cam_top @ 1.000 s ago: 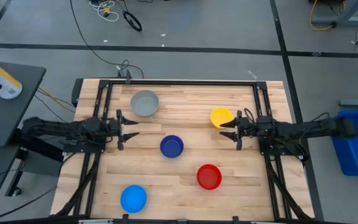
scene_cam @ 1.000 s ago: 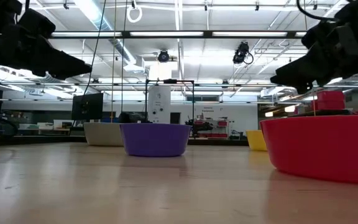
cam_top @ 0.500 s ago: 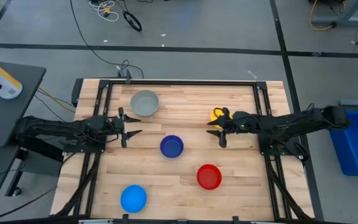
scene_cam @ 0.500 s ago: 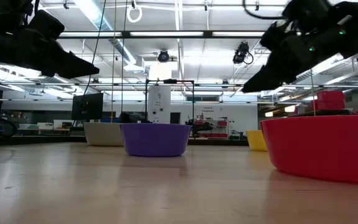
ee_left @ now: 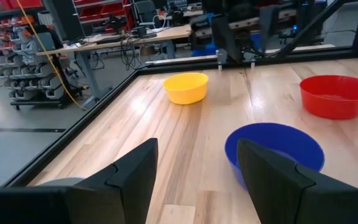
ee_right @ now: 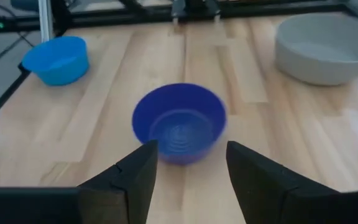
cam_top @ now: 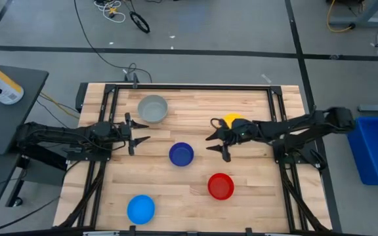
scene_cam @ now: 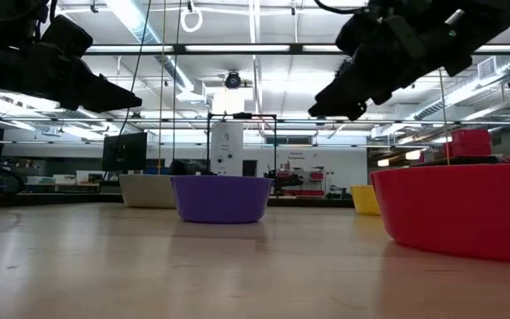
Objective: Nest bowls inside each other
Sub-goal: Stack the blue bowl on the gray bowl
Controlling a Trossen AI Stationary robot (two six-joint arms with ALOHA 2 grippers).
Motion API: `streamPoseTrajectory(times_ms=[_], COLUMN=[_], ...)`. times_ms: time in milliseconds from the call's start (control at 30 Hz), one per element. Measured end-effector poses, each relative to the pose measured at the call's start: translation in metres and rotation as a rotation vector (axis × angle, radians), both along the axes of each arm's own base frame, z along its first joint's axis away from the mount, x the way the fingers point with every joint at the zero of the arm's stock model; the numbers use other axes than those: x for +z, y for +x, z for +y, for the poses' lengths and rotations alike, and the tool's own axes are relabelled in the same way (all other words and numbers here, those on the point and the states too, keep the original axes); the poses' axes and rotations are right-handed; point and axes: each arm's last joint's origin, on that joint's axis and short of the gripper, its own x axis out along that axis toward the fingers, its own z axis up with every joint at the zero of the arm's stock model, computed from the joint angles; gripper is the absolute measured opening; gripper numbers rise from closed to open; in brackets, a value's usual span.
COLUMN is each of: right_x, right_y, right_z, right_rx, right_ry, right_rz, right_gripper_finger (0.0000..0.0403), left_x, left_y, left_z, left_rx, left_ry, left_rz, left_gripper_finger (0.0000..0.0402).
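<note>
Five bowls rest on their bases on the wooden table: grey (cam_top: 153, 109) far left, yellow (cam_top: 233, 120) far right and partly under my right arm, dark blue (cam_top: 181, 154) in the middle, red (cam_top: 220, 186) near right, light blue (cam_top: 140, 208) near left. My right gripper (cam_top: 210, 139) hangs open above the table, just right of the dark blue bowl (ee_right: 179, 121), pointing at it and slanting down. My left gripper (cam_top: 143, 134) stands open and nearly level at the table's left, facing the dark blue bowl (ee_left: 274, 152). Neither gripper holds anything.
A black metal frame (cam_top: 189, 86) runs along the table's far edge and sides. Bare wood lies between the bowls. Beside the table stand a dark side table (cam_top: 12, 105) with a bottle on the left and a blue bin (cam_top: 376, 154) on the right.
My right gripper has reached from the table's right side toward the left, passing over the yellow bowl toward the dark blue bowl, and has tipped downward. The bowls have not moved.
</note>
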Motion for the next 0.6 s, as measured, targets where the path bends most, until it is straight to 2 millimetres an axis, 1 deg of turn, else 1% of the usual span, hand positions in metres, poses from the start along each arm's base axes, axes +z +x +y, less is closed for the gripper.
streamPoseTrajectory(times_ms=[133,233,400,600], right_x=[-0.005,-0.007,-0.006,-0.005], right_y=[0.016,0.024,0.028,0.029], right_z=[0.01,0.017,0.023,0.023], right_rx=[0.037,0.06,0.078,0.064], right_ry=[-0.005,-0.007,-0.005,0.001], right_rz=[0.026,0.002,-0.039,-0.052], right_gripper_finger=[0.0198,0.0203,0.0208,0.0205], left_x=[0.0,0.0,0.0,0.0], left_y=[0.0,0.0,0.0,0.0], left_z=[0.0,0.0,0.0,0.0], left_rx=[0.0,0.0,0.001,0.006], left_ry=[-0.002,-0.005,-0.007,-0.006], left_rz=[0.0,-0.001,-0.001,-0.001], left_gripper_finger=[0.0228,0.0228,0.0228,0.0228])
